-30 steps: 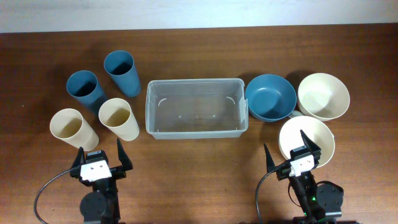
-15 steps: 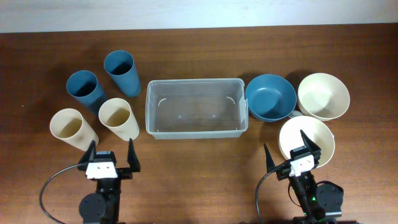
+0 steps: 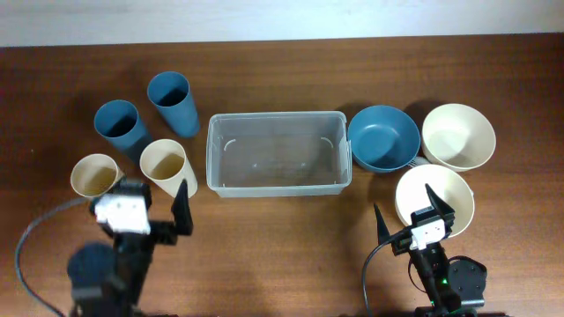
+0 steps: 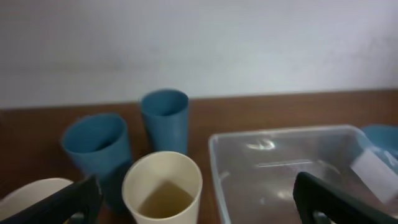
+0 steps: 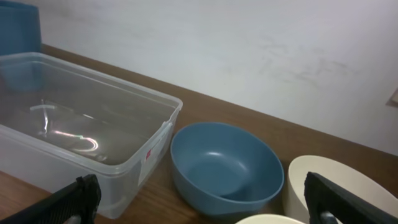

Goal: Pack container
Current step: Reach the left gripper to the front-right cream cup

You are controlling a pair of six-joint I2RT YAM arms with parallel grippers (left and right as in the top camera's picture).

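Centrally, the clear plastic container (image 3: 278, 115) sits on the wooden table (image 3: 282, 255) between a cream cup (image 3: 167, 167) and a blue bowl (image 3: 383, 138); the left gripper (image 3: 145, 195) gapes wide near that cup, the right gripper (image 3: 403, 195) spread empty at a cream bowl (image 3: 451, 183)

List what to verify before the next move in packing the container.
1. Container upright and empty: ok.
2. Left hand open, holding nothing: ok.
3. Right hand open, holding nothing: ok.
4. Nearest cream cup upright, in front of the left hand: ok.
5. Gap between the right hand and the cream bowl beneath it: cannot tell.
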